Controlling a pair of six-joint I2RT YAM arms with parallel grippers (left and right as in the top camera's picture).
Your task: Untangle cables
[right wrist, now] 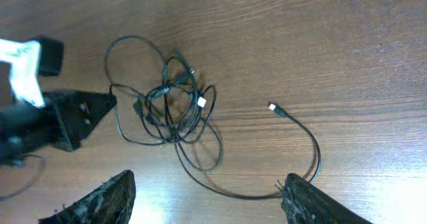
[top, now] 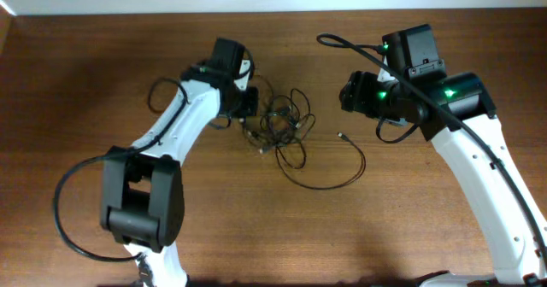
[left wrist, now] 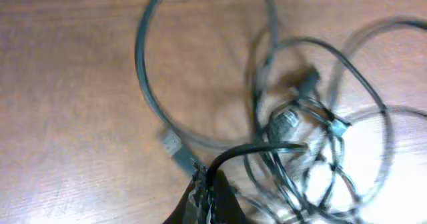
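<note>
Overhead looks straight down on the table point(top: 85, 65); both wrist views, left nearer, share the cables point(top: 278, 125).

It looks like a robotics lab bench: a white-and-black left arm point(top: 184, 112) and right arm point(top: 479, 150), the latter lit by green indicator lights point(top: 450, 91), stand over a wood-grain table point(top: 68, 82) bearing a tangle of thin black cables point(top: 282, 125).

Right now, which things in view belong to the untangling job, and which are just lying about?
Job in hand:
- cables, bunched mid-table
- loose plug end, trailing right of the bunch
- left pincer, shut on a strand
- right pincer, open above the table

Not the job:
- thick arm cable, fixed to the left arm
- wooden table
</note>
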